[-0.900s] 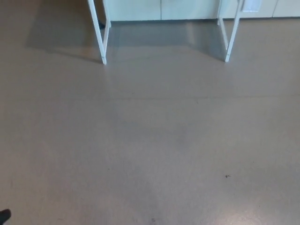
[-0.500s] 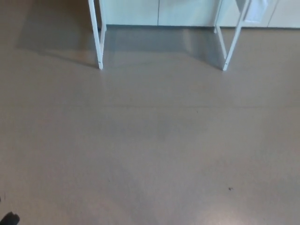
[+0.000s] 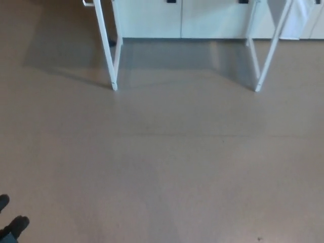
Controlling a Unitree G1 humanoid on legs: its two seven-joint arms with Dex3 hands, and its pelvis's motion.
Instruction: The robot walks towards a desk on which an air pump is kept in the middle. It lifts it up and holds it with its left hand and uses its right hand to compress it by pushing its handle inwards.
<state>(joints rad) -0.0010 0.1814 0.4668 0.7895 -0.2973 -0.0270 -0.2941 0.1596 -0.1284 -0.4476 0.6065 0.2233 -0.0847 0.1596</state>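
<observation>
Head view shows only the left of the robot's hands, its fingers apart, and which arm is nearer to anything cannot be judged. At the bottom left corner sit two small dark shapes point(image 3: 12, 223); they are the fingers of the robot's left hand.

Outward from there lies a wide stretch of bare tan floor point(image 3: 167, 172), with one tiny dark speck point(image 3: 259, 238) near the bottom right edge. Farther on, at the top, two pairs of white desk legs stand on the floor: the left legs point(image 3: 107, 50) and the right legs point(image 3: 266, 55), slanting slightly. Behind them runs a row of pale cabinets point(image 3: 177, 20) with small dark handles.

The desk top is above the upper edge and out of sight, and so is the air pump; by the task it should lie on the middle of that top, that is, ahead of the robot and up, between the two leg pairs. Its long axis cannot be seen. The step in hand appears to be the walk toward the desk, with lifting not yet begun.
</observation>
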